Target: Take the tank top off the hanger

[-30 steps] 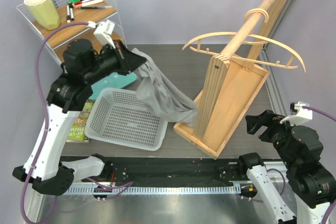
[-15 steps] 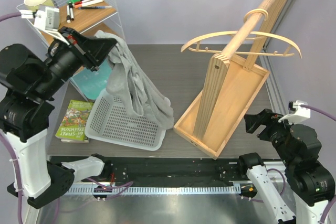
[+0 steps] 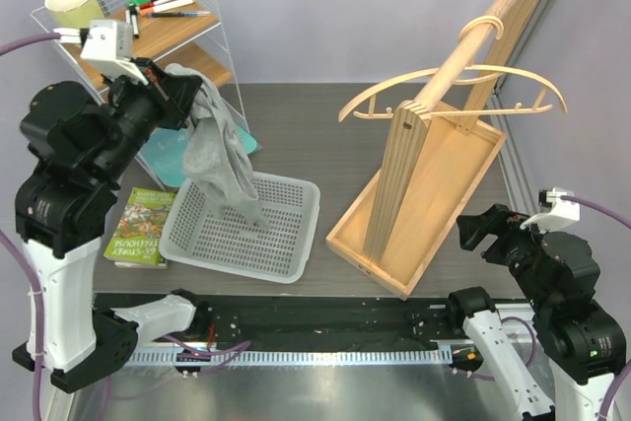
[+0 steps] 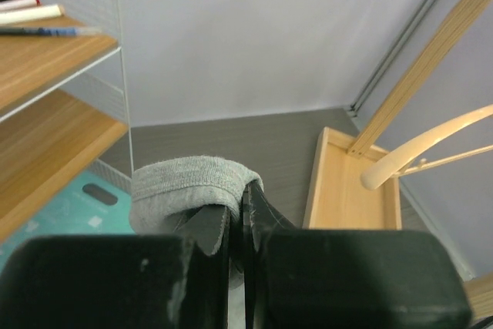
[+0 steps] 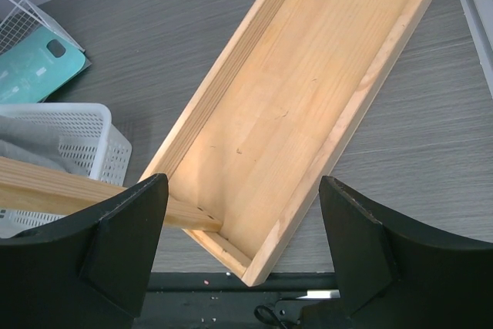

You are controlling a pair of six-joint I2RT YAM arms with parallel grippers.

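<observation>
Left tool (image 3: 185, 96) pinches tank top (image 3: 219, 157), cloth dangling below over basket (image 3: 296, 244)

The left arm (image 3: 49, 303) and right arm (image 3: 577, 332) join smooth white links to bulky matte-black joint housings. A thin purple cable (image 3: 35, 41) trails along each. A small white camera block (image 3: 104, 41) tops each wrist. The left gripper (image 4: 237, 207) and right gripper (image 5: 240, 184) carry blunt black jaws.
</observation>
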